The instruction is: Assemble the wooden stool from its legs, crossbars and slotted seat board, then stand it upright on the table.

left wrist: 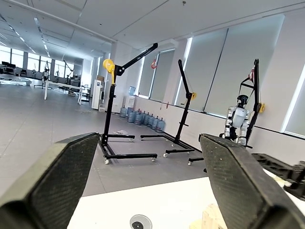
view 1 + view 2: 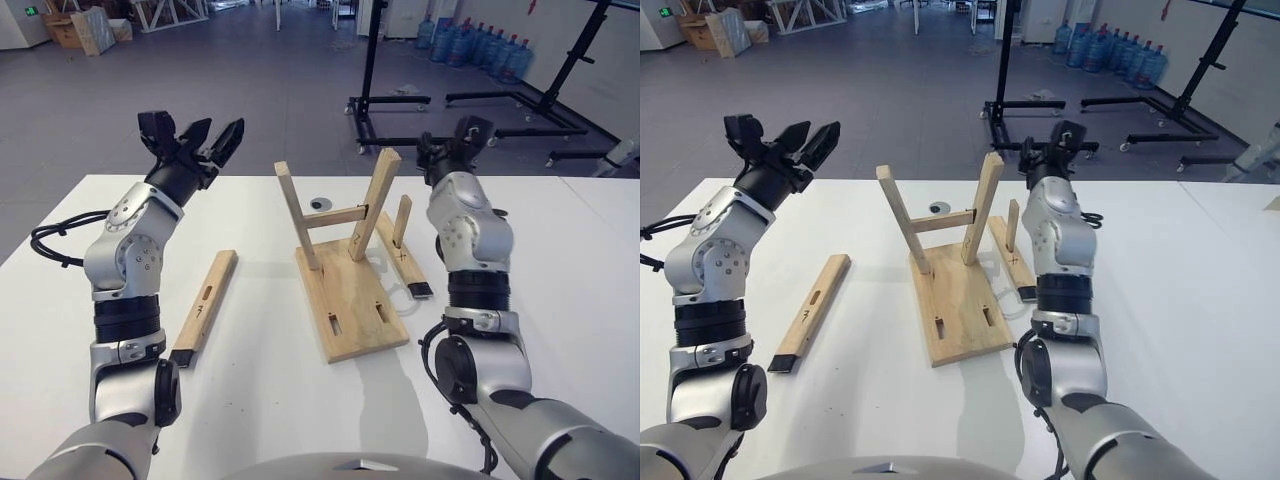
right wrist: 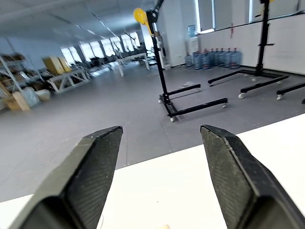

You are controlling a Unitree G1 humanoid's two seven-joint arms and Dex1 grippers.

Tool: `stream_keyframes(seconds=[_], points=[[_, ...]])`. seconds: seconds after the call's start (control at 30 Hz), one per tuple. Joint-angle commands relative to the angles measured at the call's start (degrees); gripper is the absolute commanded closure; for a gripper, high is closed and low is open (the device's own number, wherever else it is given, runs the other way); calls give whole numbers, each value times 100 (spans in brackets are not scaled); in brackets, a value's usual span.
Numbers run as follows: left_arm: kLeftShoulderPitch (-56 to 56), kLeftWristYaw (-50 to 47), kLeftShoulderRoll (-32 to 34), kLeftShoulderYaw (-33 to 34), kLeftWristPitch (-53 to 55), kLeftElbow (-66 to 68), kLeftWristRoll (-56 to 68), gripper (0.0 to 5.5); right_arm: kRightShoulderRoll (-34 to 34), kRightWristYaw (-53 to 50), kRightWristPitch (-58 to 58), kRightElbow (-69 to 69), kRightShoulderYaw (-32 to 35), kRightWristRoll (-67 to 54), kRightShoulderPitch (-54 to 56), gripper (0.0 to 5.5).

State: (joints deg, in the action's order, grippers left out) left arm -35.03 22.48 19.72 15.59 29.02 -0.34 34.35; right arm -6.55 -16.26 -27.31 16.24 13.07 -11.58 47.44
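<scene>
My left tool [image 2: 224, 124] is raised over the far left of the desk [image 2: 250, 400], its fingers spread wide with nothing between them. The nearest part to it is the top of the left standing leg; a loose leg [image 2: 207, 303] lies flat on the desk well below and nearer to me, beside that forearm, with its dark-capped end towards me.

My right tool [image 3: 162, 130] is also up and wide open, empty, at the far edge of the desk. Just to its left, near but apart from it, is the top of the right standing leg [image 2: 375, 200]. That leg and the left one [image 2: 296, 215] rise tilted from the seat board [image 2: 350, 295], which lies flat mid-desk between my arms. A crossbar [image 2: 335, 217] joins the two. Under the right tool, just beside the board's right edge, another leg [image 2: 408, 265] lies flat with a short piece [image 2: 403, 220] standing up from it.
</scene>
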Motion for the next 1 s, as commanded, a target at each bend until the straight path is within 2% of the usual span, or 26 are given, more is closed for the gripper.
stream_keyframes(seconds=[0.03, 0.67, 0.87, 1.0], points=[[90, -16, -12, -31, -60, -78, -70, 165, -102, -269, 362, 830, -133, 476, 311, 248], [204, -71, -29, -30, -10, -205, -60, 165, -9, -229, 844, 1715, -34, 539, 768, 248], [259, -59, -39, -69, 13, -209, -57, 165, 16, -135, 1590, 3287, -86, 711, 203, 248], [264, -82, -78, -84, 2, -207, -65, 165, -32, 5, 1974, 3937, 69, 599, 328, 248]])
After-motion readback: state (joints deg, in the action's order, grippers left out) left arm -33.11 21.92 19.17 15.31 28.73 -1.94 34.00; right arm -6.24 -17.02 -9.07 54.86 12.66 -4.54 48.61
